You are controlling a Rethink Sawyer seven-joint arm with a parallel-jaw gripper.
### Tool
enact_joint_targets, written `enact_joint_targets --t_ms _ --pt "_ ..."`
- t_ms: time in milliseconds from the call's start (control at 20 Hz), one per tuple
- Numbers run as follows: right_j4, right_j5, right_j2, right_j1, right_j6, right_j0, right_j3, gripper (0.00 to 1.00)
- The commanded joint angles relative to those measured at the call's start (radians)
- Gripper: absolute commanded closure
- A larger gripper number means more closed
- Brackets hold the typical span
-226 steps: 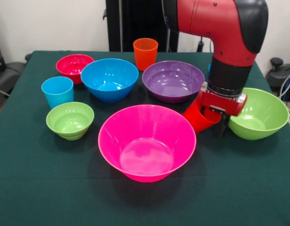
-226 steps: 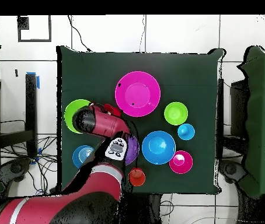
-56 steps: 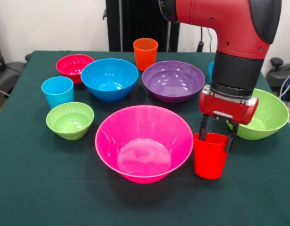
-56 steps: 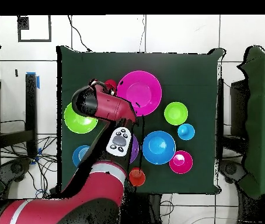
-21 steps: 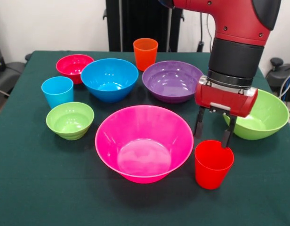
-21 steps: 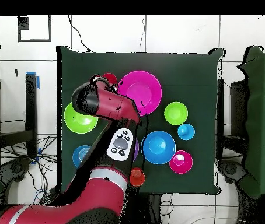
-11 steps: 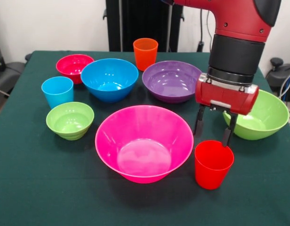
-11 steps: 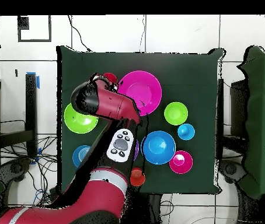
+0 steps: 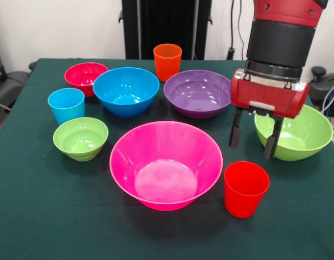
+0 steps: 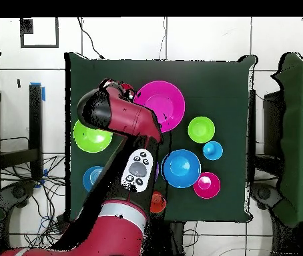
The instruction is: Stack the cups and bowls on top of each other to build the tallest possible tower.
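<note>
- Here, the red cup [image 9: 246,188] stands upright and empty on the green cloth [image 9: 37,216], just right of the hot pink bowl [image 9: 166,164], at the near right
- The gripper [image 9: 253,141] hangs above and behind it, fingers spread, pinching nothing
- No readable writing shows on any piece
- Large lime bowl [image 9: 300,130] sits behind the gripper, partly hidden by it
- Farther off: purple bowl [image 9: 199,92], blue bowl [image 9: 126,90], orange cup [image 9: 167,61], crimson bowl [image 9: 85,76]
- At left, light blue cup [image 9: 66,105] and small lime bowl [image 9: 81,138]; all empty, nothing stacked
</note>
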Motion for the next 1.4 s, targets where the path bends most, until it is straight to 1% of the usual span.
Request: enact_joint_targets --t_ms 50,200,300,500,1000,1100,1400 --pt "-0.096 0.172 0.073 -0.022 0.019 -0.015 0.033 0.0" --pt "-0.106 0.194 0.079 -0.023 0.002 -0.021 0.029 0.0" --pt "-0.11 0.189 0.072 -0.018 0.011 -0.019 0.03 0.0" --pt "-0.124 0.201 0.083 -0.024 0.015 -0.028 0.039 0.0" --pt "-0.173 0.2 0.097 -0.016 0.013 -0.045 0.032 0.0" --pt "-0.187 0.213 0.09 -0.012 0.009 -0.044 0.028 0.0" --pt "-0.203 0.173 0.101 -0.005 0.014 -0.059 0.044 0.0"
